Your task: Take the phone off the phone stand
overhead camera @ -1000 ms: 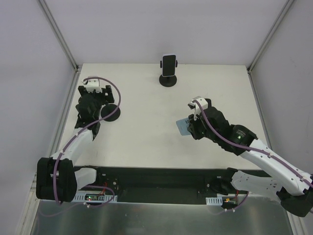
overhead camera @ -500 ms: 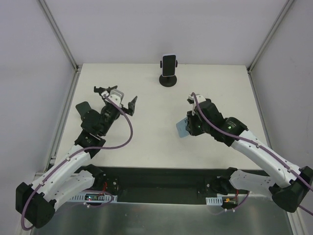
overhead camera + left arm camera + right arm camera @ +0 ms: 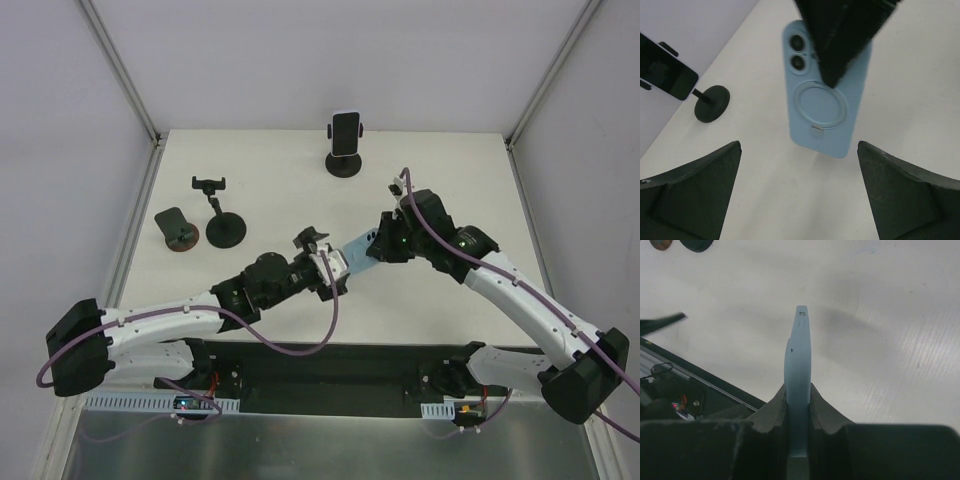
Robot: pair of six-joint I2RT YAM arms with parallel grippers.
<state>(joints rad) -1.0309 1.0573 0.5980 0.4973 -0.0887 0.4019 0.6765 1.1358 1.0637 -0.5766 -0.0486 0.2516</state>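
My right gripper (image 3: pixel 385 245) is shut on a light blue phone (image 3: pixel 358 250) and holds it above the middle of the table. In the right wrist view the phone (image 3: pixel 798 350) stands edge-on, pinched between the fingers (image 3: pixel 769 407). The left wrist view shows its back, with two camera lenses and a ring (image 3: pixel 825 107). My left gripper (image 3: pixel 322 263) is open just left of the phone, facing it, with its jaws wide apart (image 3: pixel 797 150) and nothing between them. An empty black phone stand (image 3: pixel 212 200) is at the left of the table.
A black phone sits in a second stand (image 3: pixel 345 140) at the back middle, also seen as the phone on its stand (image 3: pixel 670 75) in the left wrist view. A small brown-based holder (image 3: pixel 176 230) stands at the left edge. The black bases of both arms line the near edge.
My left arm has swung from the empty stand at the left to the table's middle, its gripper open toward the phone. My right gripper has carried the blue phone slightly down and left.
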